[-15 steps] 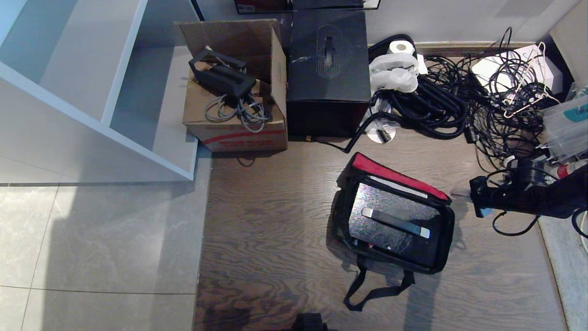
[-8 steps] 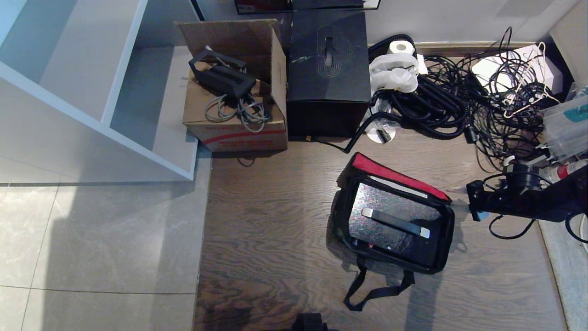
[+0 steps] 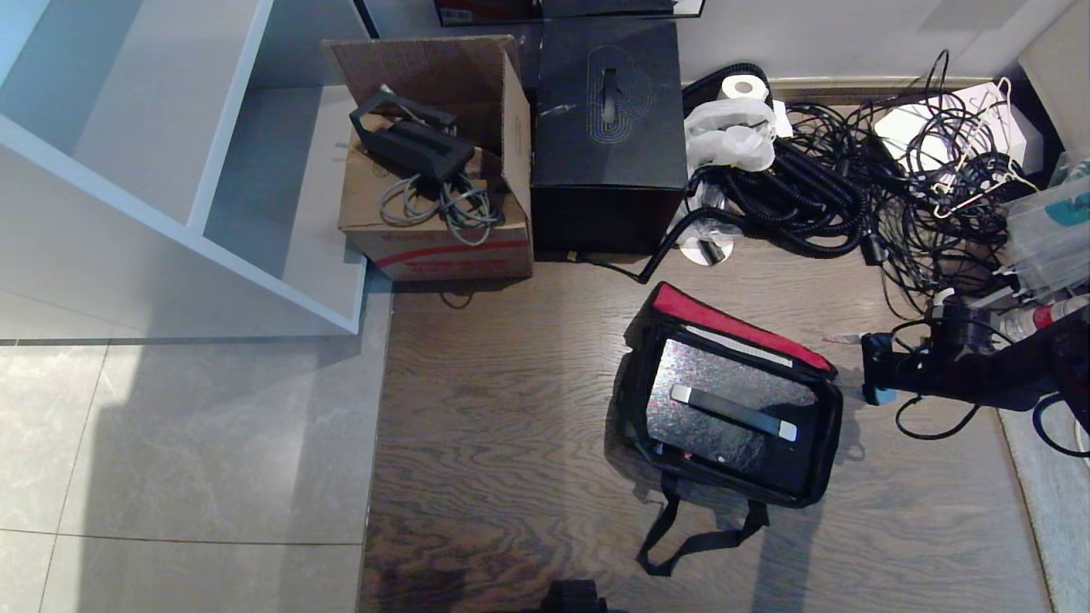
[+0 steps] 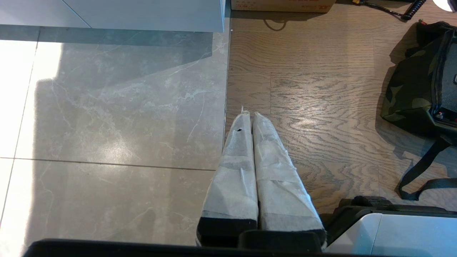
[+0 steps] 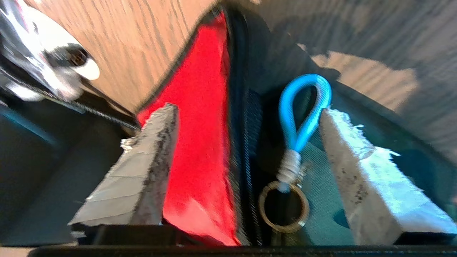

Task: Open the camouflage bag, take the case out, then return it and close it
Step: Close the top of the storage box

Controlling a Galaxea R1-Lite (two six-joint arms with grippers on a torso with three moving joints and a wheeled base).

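Camouflage bag (image 3: 634,383), soft and boxy with green camouflage sides: on the wood-grain floor, right of centre in the head view, lid flipped back with red lining (image 3: 732,325) exposed along the far edge. Black strap (image 3: 681,532) trailing loose toward the robot. Flat speckled glittery black case (image 3: 728,404) lying inside the open bag, black handle with silver ends (image 3: 734,412) facing up.

Left to right in the head view: white shelving unit (image 3: 196,170); open brown cardboard box (image 3: 443,230) holding a black device and grey cable; tall plain black cube box (image 3: 606,128) against the wall; tangle of black cables (image 3: 851,187) on the far right.

Left gripper (image 4: 248,116): paper-wrapped fingers pressed together, nothing between them, hanging over the seam between grey tile and wood floor, well apart from the bag.

Right gripper (image 5: 246,110): just beside the bag's right end, fingers spread wide, gripping nothing. Red lining and a blue cord loop (image 5: 303,107) on a metal ring (image 5: 284,207) lying between the fingers; contact with the loop not discernible.
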